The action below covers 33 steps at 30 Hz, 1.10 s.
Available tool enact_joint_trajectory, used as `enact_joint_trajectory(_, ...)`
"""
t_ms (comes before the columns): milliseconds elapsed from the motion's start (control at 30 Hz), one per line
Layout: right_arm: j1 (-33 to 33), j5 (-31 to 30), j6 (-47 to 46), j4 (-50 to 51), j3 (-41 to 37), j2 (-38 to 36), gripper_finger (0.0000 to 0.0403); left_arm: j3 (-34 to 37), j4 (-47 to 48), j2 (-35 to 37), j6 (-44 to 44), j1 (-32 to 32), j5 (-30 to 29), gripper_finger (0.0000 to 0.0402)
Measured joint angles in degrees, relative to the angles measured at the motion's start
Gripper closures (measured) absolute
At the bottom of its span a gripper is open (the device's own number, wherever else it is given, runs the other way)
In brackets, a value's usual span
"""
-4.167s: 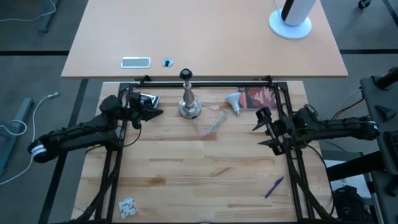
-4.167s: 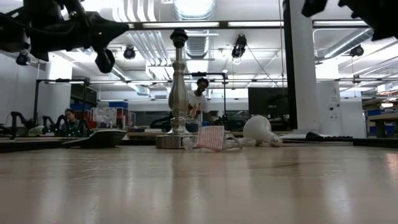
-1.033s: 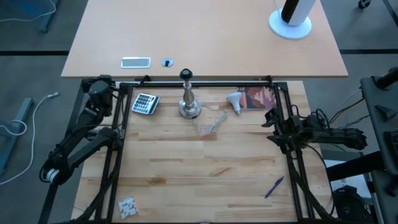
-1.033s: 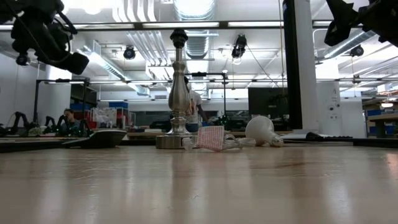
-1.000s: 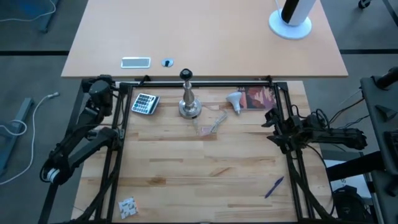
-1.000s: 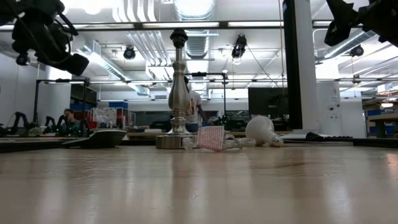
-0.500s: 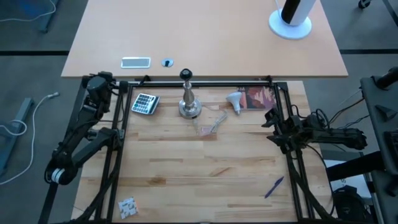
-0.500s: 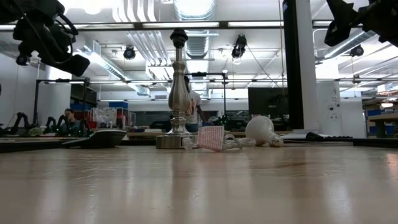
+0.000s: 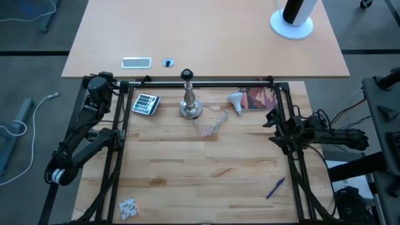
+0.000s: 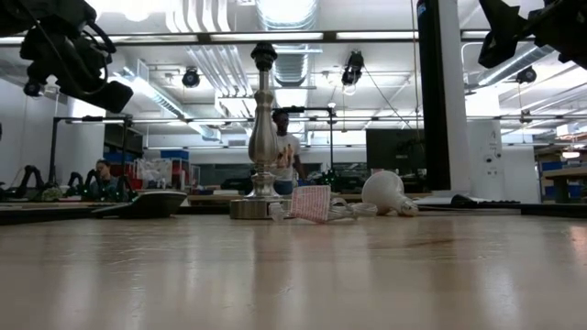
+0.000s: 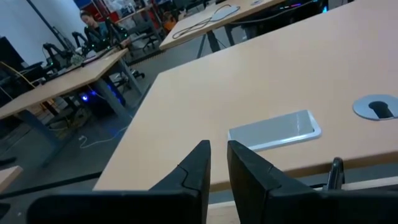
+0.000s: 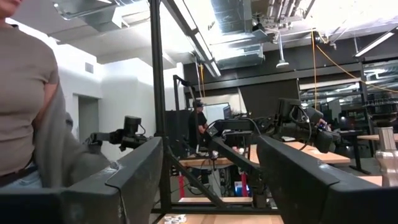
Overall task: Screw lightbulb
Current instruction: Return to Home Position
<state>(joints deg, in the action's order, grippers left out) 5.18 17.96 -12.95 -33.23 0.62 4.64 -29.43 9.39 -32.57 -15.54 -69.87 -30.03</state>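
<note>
Homing is the job now, we judge, and nothing is carried. Nearest us, the right tool (image 9: 270, 128) hangs at the table's (image 9: 187, 162) right edge, fingers spread wide and empty. The left tool (image 9: 99, 83) sits at the far left corner with its fingers drawn almost together, gripping nothing.

To do this well, we'd fold each arm back along its own side and keep it high, never sweeping over the middle. The lamp stand (image 9: 189, 103) is tall there, and the lightbulb (image 9: 235, 100) lies loose on its side just right of it, well apart from both tools and free to roll at a nudge.

Now the count, near to far:
- One small packet (image 9: 128, 207) and one purple pen (image 9: 275, 186).
- One pink scrap (image 9: 211, 125).
- One lamp stand, one calculator (image 9: 145, 104), one lightbulb and one red card (image 9: 259, 99).
- On the far table (image 9: 206, 37), one silver slab (image 9: 136, 62) and one white cylinder (image 9: 292, 15).
</note>
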Motion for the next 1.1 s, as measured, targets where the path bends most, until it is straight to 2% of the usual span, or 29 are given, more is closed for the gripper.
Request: enact_joint_trajectory(1100, 0.0, 0.0, 0.0, 0.0, 0.0, 0.0, 0.0108, 0.0, 0.0, -0.1, 0.0, 0.0, 0.0, 0.0351)
